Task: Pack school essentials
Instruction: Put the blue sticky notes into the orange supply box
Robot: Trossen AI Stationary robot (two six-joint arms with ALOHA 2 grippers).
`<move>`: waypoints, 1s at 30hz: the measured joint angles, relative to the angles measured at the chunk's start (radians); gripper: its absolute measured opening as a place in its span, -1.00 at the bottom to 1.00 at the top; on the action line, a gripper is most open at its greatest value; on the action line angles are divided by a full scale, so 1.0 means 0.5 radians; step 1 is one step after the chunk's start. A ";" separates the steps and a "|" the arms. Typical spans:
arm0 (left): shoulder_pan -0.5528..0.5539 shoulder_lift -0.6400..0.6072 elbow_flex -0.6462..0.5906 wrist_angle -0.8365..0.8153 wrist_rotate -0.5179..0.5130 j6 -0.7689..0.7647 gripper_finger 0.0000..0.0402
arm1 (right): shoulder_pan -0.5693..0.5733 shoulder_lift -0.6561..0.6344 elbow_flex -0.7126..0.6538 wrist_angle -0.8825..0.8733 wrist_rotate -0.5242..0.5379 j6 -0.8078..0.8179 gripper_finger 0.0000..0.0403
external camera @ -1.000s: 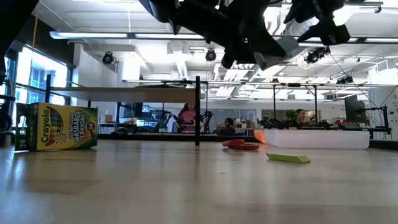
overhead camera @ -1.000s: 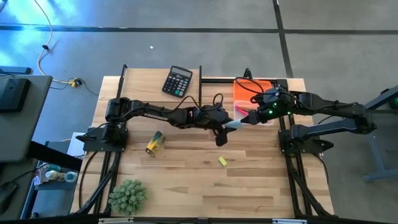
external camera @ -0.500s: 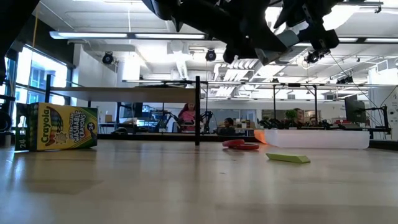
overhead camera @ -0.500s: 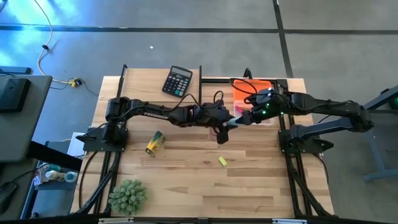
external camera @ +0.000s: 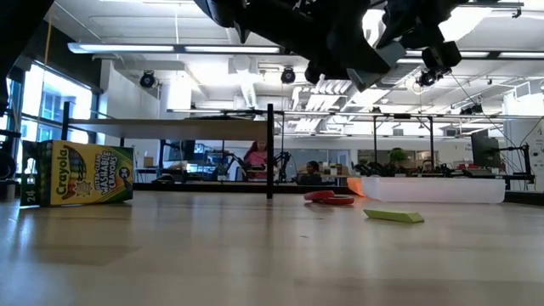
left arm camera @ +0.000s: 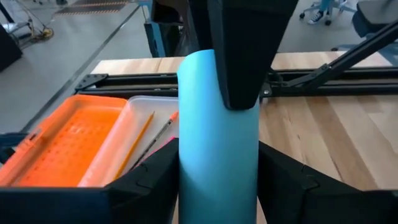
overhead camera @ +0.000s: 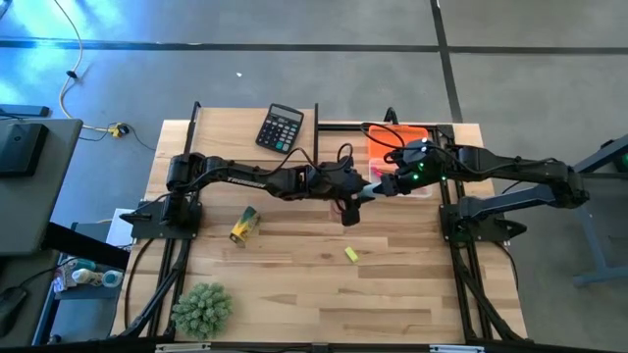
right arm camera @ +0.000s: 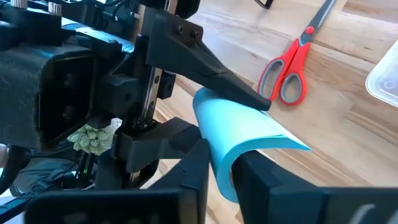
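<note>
The blue note pad (overhead camera: 369,193) hangs in the air over the middle of the table, bent into a curve, between my two grippers. My left gripper (overhead camera: 355,199) is shut on it from the left. My right gripper (overhead camera: 385,186) is shut on its other end from the right. The red-handled scissors (right arm camera: 292,68) lie flat on the table below them. A small yellow block (overhead camera: 351,254) lies nearer the front. The orange case with its clear tray (overhead camera: 397,147) holds pencils (left arm camera: 149,134) and sits at the far right. My left gripper holds the pad between its two fingers (left arm camera: 149,180), and the pad's blue face (left arm camera: 189,168) fills the gap from one finger to the other. The fingers come level from the table's left. The pad is bowed and lifted clear of the table. My right gripper pinches the pad's curled end (right arm camera: 224,165) between its two fingers (right arm camera: 196,171), coming slanted down from the table's right. One finger (left arm camera: 242,56) lies over the pad's outer blue face. The pad is clear of the table, with the scissors below it.
A black calculator (overhead camera: 282,127) lies at the far edge. A crayon box (overhead camera: 243,226) lies left of centre and a spiky green plant (overhead camera: 203,307) stands at the near left. The dark arm frames (overhead camera: 162,216) run along both sides.
My right gripper has closed on the free end of the pad. My left gripper has kept the pad raised and has drifted a little toward the far edge.
</note>
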 joint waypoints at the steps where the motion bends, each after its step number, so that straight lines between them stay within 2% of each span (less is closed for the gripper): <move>1: -0.002 0.000 0.000 0.001 0.000 0.025 -0.13 | 0.000 0.000 0.000 0.002 0.000 -0.004 -0.78; 8: -0.013 0.000 0.000 -0.006 0.008 0.033 0.10 | 0.001 0.000 0.000 -0.026 -0.006 -0.005 -0.95; 14: -0.018 -0.001 0.001 -0.062 -0.021 -0.033 0.39 | 0.001 -0.021 0.000 -0.108 0.030 -0.011 -0.96; 19: -0.018 -0.003 0.001 -0.147 -0.046 -0.157 0.56 | 0.000 -0.083 0.002 -0.378 0.111 -0.002 -0.96; 26: -0.012 -0.024 0.000 -0.293 -0.027 -0.218 0.57 | -0.040 -0.247 0.004 -0.755 0.459 -0.006 -0.96; 30: -0.002 -0.072 0.000 -0.366 0.059 -0.272 0.57 | -0.084 -0.326 0.004 -0.872 0.812 -0.145 -0.96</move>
